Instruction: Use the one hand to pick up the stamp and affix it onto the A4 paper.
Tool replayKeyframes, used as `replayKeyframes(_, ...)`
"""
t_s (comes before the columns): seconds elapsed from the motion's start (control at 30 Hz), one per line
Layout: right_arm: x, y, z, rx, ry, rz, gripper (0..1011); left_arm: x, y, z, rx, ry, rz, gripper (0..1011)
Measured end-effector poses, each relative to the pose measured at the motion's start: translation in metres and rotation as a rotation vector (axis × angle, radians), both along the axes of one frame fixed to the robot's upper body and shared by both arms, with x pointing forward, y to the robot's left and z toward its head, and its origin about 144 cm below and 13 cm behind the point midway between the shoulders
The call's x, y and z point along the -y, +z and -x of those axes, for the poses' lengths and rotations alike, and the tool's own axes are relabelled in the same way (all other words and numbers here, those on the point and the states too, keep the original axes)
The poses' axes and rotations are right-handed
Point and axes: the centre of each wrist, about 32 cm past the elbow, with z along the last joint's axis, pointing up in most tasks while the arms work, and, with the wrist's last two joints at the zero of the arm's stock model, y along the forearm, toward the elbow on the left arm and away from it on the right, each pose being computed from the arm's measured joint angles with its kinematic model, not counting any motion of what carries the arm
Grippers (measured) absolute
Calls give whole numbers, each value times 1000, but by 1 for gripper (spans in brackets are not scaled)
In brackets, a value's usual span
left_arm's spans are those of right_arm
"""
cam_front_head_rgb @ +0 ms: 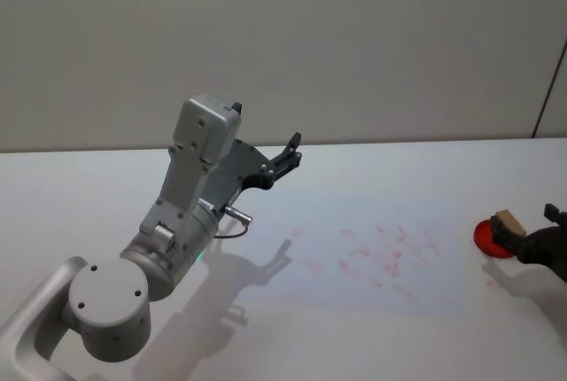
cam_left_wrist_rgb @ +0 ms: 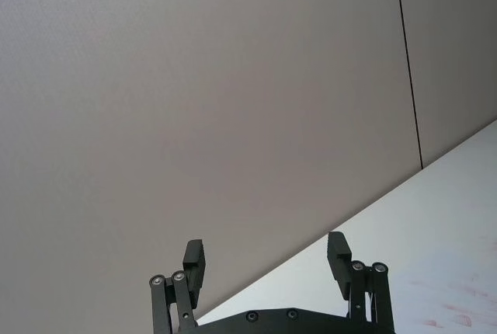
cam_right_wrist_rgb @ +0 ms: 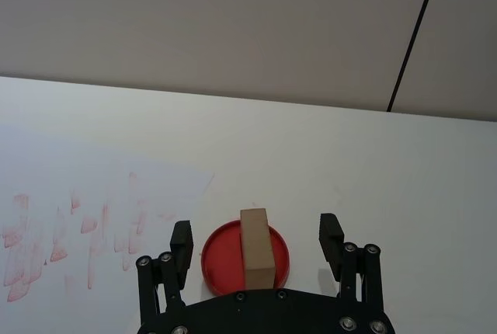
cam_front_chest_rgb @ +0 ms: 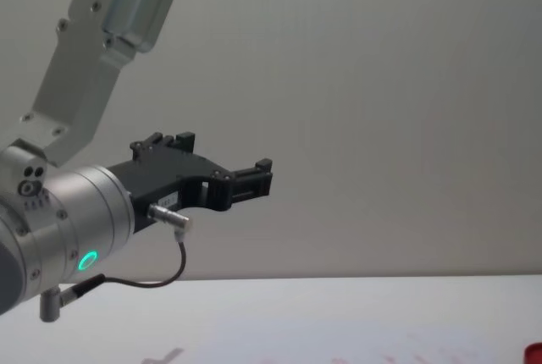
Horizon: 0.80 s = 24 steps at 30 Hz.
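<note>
The stamp (cam_right_wrist_rgb: 257,248) is a small tan block with a plain, matte, wooden-looking surface: a squared-off bar with flat faces and crisp edges. It stands on a round red pad (cam_right_wrist_rgb: 221,262), a shallow disc with a thin raised rim, which lies on the white table (cam_right_wrist_rgb: 357,163) just beside the right end of the paper (cam_right_wrist_rgb: 101,186). The paper is a flat white sheet, scarcely different from the tabletop and lying flush on it, and it bears scattered faint pinkish-red smudges and streaks. The right gripper (cam_right_wrist_rgb: 256,225) is low at the pad, released: its black, boxy fingers (cam_right_wrist_rgb: 182,239) are spread to either side of the stamp, with a clear gap on each side and no contact. The left gripper (cam_front_head_rgb: 291,152) is raised well above the table on the left, away from the paper's near edge, on a smooth grey metal arm with rounded joints. Its black fingers are likewise parted and grasp nothing. Behind the table runs a plain, flat grey wall (cam_front_head_rgb: 372,44).
</note>
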Motion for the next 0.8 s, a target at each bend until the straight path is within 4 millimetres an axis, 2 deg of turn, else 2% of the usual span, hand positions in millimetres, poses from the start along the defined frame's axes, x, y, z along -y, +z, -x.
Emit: replayKeyframes(0.8, -7, -12, -12, -58, -8, 18, 1001, 0, 0, 0, 0, 0, 0, 1001)
